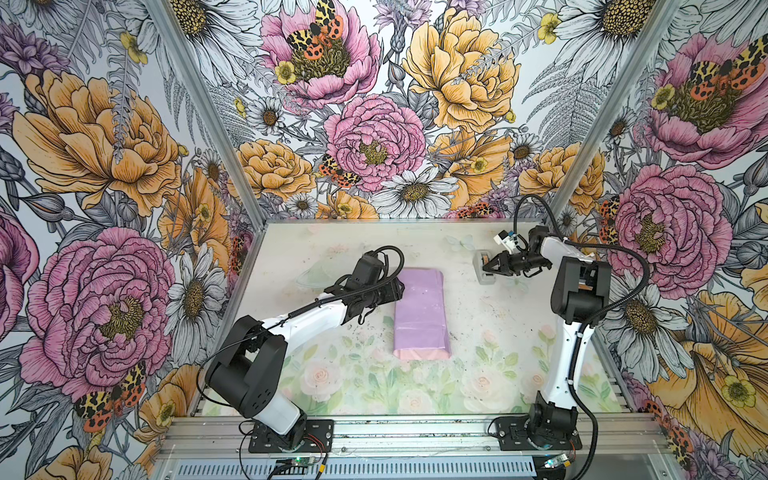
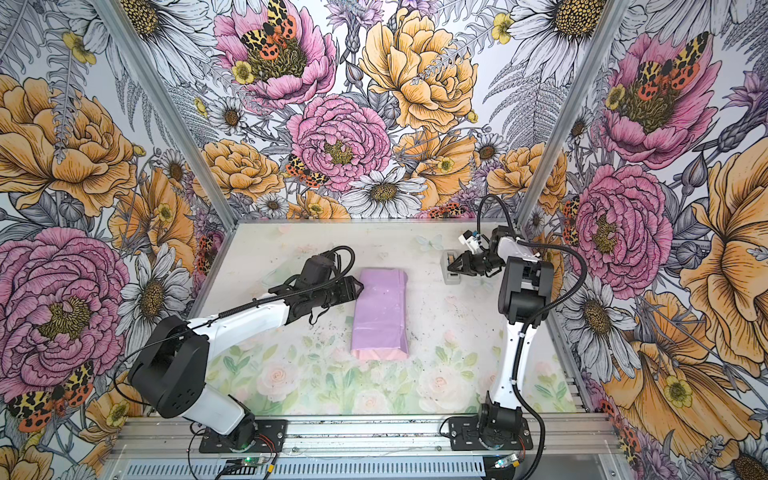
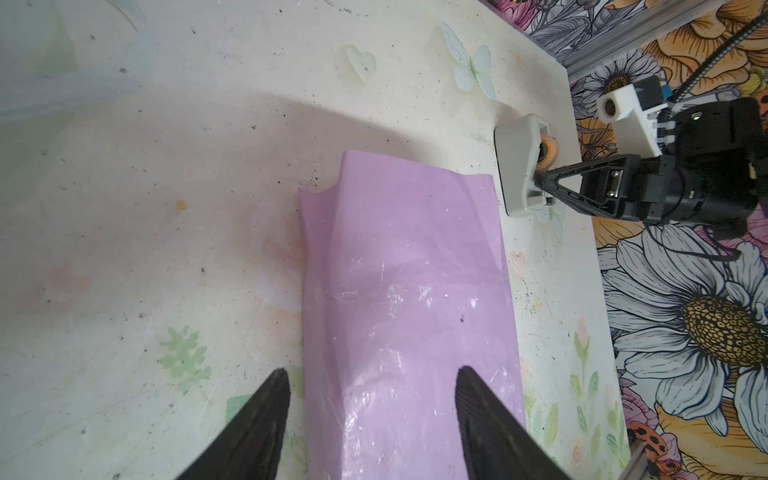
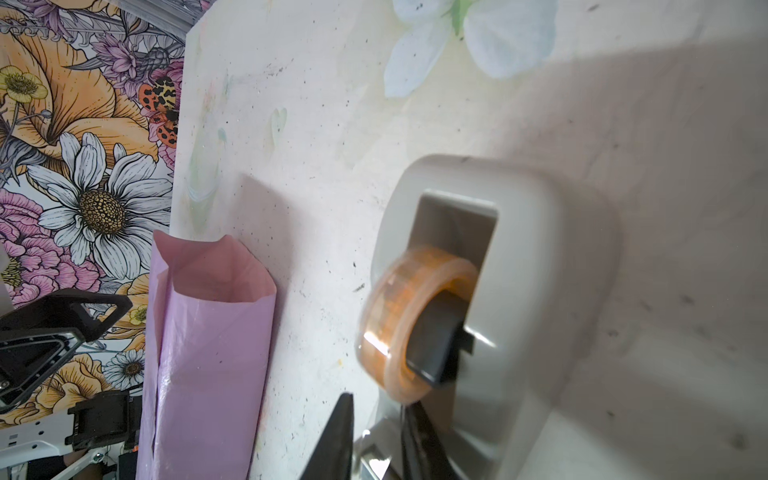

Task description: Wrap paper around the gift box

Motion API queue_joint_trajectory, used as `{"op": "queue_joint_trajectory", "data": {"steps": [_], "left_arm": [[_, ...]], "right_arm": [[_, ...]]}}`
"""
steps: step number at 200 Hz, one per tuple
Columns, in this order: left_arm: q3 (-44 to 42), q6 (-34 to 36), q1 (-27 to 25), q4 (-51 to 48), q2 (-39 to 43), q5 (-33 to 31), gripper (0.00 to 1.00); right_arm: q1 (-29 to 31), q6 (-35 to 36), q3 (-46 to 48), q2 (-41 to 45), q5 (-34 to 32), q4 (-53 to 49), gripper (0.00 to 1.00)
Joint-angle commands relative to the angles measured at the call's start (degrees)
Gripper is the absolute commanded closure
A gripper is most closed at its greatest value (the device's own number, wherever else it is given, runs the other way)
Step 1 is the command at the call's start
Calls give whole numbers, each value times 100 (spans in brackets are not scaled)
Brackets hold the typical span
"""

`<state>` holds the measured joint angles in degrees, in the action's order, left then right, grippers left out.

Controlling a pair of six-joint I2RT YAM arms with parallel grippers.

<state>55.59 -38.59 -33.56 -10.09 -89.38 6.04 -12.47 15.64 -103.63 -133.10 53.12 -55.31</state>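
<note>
A thin sheet of paper (image 1: pixel 419 311) (image 2: pixel 380 307), glossy lilac outside and pale pink inside, lies folded into a long, creased sleeve in the middle of a pale, flower-printed tabletop (image 1: pixel 332 257), running from the near side toward the back wall. The right wrist view (image 4: pixel 212 353) shows its far end standing open with the pink lining exposed. The gift box is not visible, and whether it sits inside the sleeve cannot be told. The black left gripper (image 1: pixel 397 286) (image 3: pixel 372 374) is at the sleeve's left edge near the far end, its jaws spread wide and holding nothing, one fingertip over the paper (image 3: pixel 407 311) and one over bare table. Well to the right, near the back corner, stands a small grey plastic tape dispenser (image 1: pixel 482 277) (image 4: pixel 540 291) carrying an amber-tinted clear tape roll (image 4: pixel 399 316). The black right gripper (image 1: pixel 486 268) (image 4: pixel 376 415) is at its front end with jaws nearly together; whether they pinch any tape cannot be told.
</note>
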Motion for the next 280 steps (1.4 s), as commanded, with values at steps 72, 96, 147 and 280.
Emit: {"op": "queue_joint_trajectory", "data": {"steps": [72,96,147,280], "left_arm": [[224,44,16,38,-136,135,35],[224,49,12,34,-139,139,35],[234,43,8,37,-135,131,35],[206,53,-12,31,-105,99,35]], "right_arm": [[-82,137,-104,-177,325,-261,83],[-98,148,-105,-148,422,-261,84],[-107,159,-113,-129,533,-252,88],[-201,-867,86,607,539,71,100]]}}
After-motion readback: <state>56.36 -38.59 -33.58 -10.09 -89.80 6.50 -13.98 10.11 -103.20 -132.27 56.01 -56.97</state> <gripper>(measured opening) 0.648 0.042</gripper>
